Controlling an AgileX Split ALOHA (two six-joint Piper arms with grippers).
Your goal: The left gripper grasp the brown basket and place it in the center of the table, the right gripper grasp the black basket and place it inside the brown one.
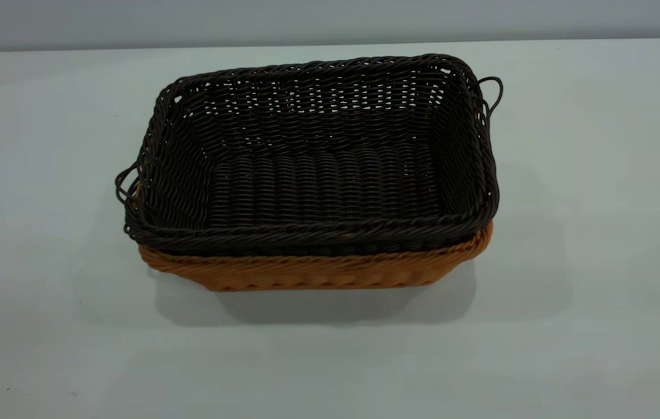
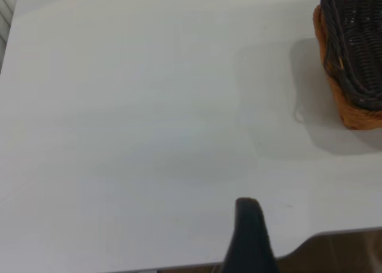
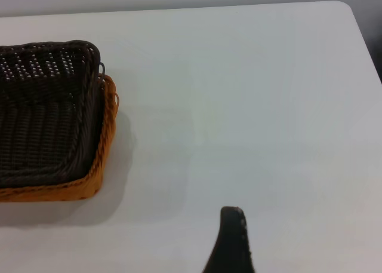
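Black basket point(image 1: 318, 169) sits nested inside the brown basket point(image 1: 318, 270), mid-frame in the exterior view, on the white counter point(image 1: 45, 320). Looks like the end state of the task: brown one down as the base near the counter's center, black one dropped in. Black rim rides above the brown rim, so only a strip of orange-tan shows along the near side and the right corner. Fit seems snug, slightly skewed; same-sized baskets, so the inner one probably can't seat fully.

Both are rectangular woven wicker with braided rims, walls flaring outward. The black weave is open enough that light shows through the far wall. Small wire-like loop handles stick out at the frame's left and upper right.

No arm appears in the exterior view. In the left wrist view the left pincer point(image 2: 250, 237) shows as one dark fingertip at the lower edge, well apart from the baskets in the upper right corner. The right pincer point(image 3: 233, 240) likewise: one dark finger at the bottom, baskets at the left edge. Neither holds anything; with one finger visible each, I cannot tell whether they're wide or narrow.

Counter is smooth, matte, plain.
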